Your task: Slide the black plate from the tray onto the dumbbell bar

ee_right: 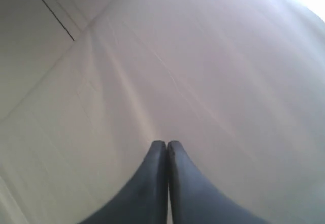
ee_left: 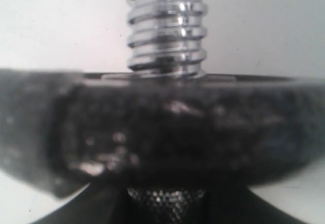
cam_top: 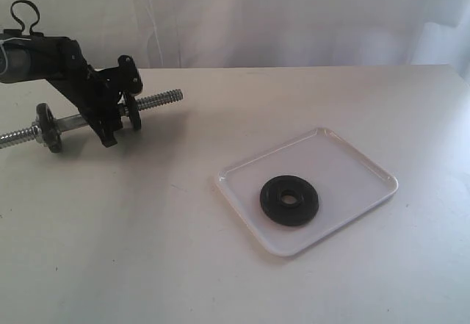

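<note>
Left claw (cam_top: 109,129) clamped on dumbbell bar (cam_top: 158,101): hold its threaded end level, facing tray (cam_top: 345,155); right claw (ee_right: 167,145), pressed shut and empty, should open before pinching black plate (cam_top: 289,200) by rim.

Off-white tabletop (cam_top: 132,250) in fg, wrinkled white cloth backdrop (cam_top: 294,15) behind.

A matte-black round plate (cam_top: 289,200) with a centre hole lies flat, mid-tray, in a shallow white tray (cam_top: 339,161). Well apart, far left, a chrome dumbbell bar (cam_top: 158,101) carries black discs (cam_top: 48,128).
</note>
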